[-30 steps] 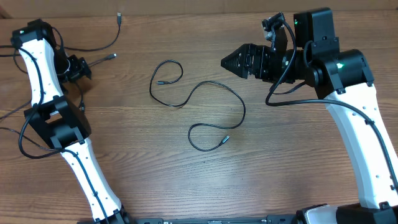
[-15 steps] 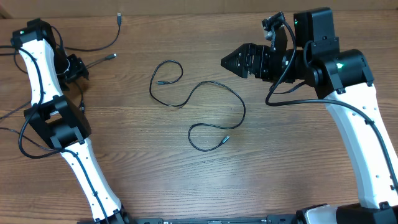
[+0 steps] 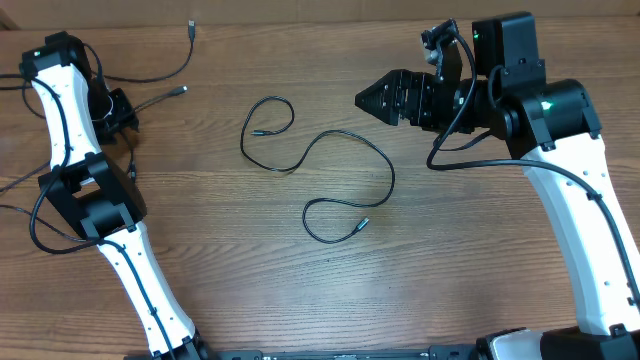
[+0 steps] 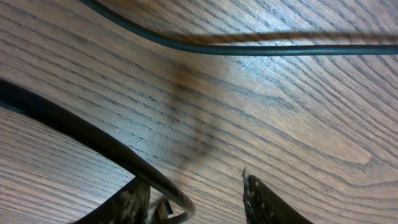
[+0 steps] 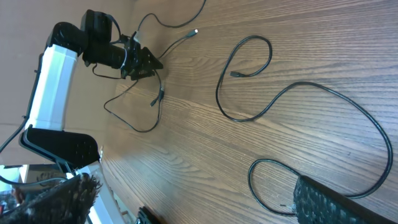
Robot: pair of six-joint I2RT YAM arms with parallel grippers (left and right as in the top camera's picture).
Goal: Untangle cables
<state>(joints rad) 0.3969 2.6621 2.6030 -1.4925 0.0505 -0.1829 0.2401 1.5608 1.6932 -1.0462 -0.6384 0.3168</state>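
Observation:
A long black cable (image 3: 345, 135) lies loose in the middle of the table, with a plug at each end (image 3: 257, 132) (image 3: 365, 222); it also shows in the right wrist view (image 5: 311, 87). Two more thin cables (image 3: 160, 72) lie at the far left with silvery plugs (image 3: 183, 90) (image 3: 190, 22). My left gripper (image 3: 125, 108) is low over these, open, with a cable loop (image 4: 93, 140) between its fingers (image 4: 193, 186). Another strand (image 4: 249, 50) crosses ahead of it. My right gripper (image 3: 365, 100) is open and empty above the table, right of the long cable (image 5: 193, 183).
Thicker black arm wires (image 3: 40, 215) (image 3: 455, 150) hang beside the left arm and the right arm. The table's far edge (image 3: 300, 15) runs just behind the left cables. The left arm (image 5: 53, 74) shows in the right wrist view.
My left gripper has stayed in place over the cables while its fingers close. The right arm and the long cable have not moved.

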